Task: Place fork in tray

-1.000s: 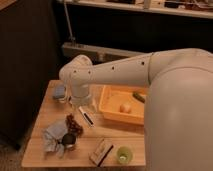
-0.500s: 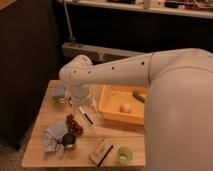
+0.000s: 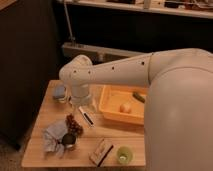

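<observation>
The orange-yellow tray (image 3: 111, 116) stands on the right half of the small wooden table (image 3: 37, 150). My white arm reaches in from the right and bends down left of the tray. The gripper (image 3: 83, 104) hangs below the bend, well above the table beside the tray's left wall. Below it a slim pale-and-dark piece (image 3: 87, 117) lies slantwise on the wood. I cannot tell whether this is the fork.
Inside the tray lie a pale round item (image 3: 125, 107) and a green item (image 3: 139, 96). On the table are a blue-white object (image 3: 60, 93), dark grapes (image 3: 74, 125), a blue cloth (image 3: 52, 138), a dark can (image 3: 68, 141), a brown box (image 3: 101, 151) and a green cup (image 3: 123, 155).
</observation>
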You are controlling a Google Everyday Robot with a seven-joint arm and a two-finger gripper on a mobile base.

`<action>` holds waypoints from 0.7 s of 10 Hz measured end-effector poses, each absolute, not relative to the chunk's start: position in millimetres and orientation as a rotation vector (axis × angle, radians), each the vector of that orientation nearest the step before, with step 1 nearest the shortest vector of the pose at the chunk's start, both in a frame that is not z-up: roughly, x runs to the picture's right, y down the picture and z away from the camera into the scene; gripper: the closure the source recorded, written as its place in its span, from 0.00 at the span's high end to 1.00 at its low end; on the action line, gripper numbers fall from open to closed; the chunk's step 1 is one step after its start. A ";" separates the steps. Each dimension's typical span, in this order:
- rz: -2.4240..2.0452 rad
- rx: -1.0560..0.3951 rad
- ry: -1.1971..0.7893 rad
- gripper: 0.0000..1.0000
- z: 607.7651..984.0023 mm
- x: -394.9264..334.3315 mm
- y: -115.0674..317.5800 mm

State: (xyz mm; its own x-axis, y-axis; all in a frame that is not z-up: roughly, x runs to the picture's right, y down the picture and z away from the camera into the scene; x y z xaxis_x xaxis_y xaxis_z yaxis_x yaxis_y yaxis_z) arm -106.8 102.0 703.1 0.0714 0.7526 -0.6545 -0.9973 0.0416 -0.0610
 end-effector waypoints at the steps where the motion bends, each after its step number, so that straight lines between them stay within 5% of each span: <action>1: 1.436 -0.589 0.522 0.65 703.1 -106.8 102.1; 7: 1.352 -0.599 0.526 0.65 703.4 -117.3 106.4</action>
State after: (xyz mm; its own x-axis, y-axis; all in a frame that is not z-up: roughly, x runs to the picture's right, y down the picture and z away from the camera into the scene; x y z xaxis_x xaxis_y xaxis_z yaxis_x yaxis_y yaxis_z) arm -117.3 106.4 703.4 0.1468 0.7340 -0.6631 -0.9891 0.1135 -0.0933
